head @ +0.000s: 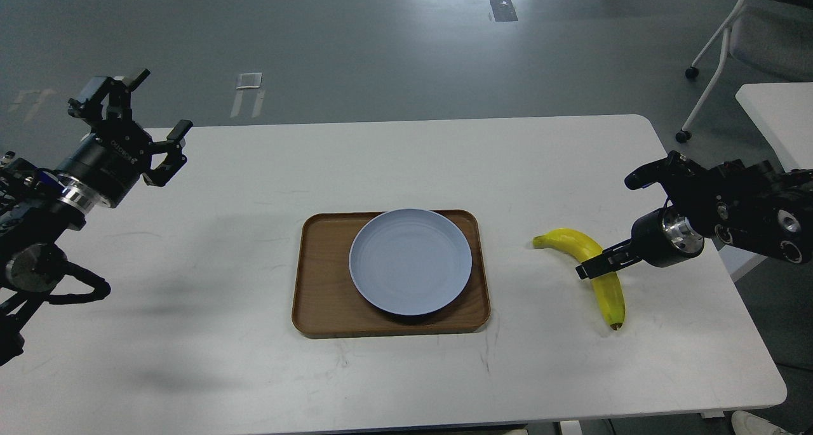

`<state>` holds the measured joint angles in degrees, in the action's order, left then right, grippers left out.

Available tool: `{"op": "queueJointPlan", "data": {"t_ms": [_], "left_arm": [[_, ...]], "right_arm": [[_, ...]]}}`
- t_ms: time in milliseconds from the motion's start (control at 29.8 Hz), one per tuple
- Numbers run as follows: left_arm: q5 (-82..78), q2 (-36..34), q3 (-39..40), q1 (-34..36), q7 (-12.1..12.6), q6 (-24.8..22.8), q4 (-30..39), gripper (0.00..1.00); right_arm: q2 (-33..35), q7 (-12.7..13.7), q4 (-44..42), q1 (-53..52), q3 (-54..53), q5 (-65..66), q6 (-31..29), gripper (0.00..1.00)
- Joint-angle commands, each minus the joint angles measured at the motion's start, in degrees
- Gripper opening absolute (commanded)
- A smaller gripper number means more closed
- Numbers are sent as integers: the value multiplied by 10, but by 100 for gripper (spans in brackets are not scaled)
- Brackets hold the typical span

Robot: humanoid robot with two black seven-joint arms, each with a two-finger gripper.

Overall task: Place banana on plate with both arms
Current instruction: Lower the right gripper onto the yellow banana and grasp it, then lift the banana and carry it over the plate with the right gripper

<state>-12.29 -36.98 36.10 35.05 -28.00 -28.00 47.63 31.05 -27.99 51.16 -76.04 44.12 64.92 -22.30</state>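
Nearest the camera, the white surface (190,359) carries a brown wooden tray (321,282) with the pale blue-grey plate (410,261) resting on it. Right of the tray, well apart from it, lies the banana (606,289). Across its middle sits the right hand (594,265), fingers seemingly closed on the fruit, though the dark view makes the grip hard to confirm. Over the far left corner hovers the left hand (159,120), fingers spread wide, holding nothing.

one banana (587,263), one plate (410,261), one tray (321,295), one table (254,371), two arms, one chair (756,35)
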Motion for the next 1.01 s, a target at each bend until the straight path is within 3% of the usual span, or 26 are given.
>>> {"op": "queueJointPlan", "data": {"t_ms": [0, 168, 570, 972], "left_arm": [[0, -3, 0, 0, 0, 0, 0, 98], [1, -3, 1, 0, 0, 0, 0, 98], [1, -6, 3, 2, 0, 0, 1, 98], [4, -14, 4, 3, 0, 0, 1, 98]], "right_arm": [[1, 0, 0, -1, 1, 0, 0, 25], [2, 0, 0, -6, 6, 1, -1, 11], [18, 0, 55, -157, 4, -2, -5, 12], [-191, 0, 7, -196, 30, -138, -28, 13]]}}
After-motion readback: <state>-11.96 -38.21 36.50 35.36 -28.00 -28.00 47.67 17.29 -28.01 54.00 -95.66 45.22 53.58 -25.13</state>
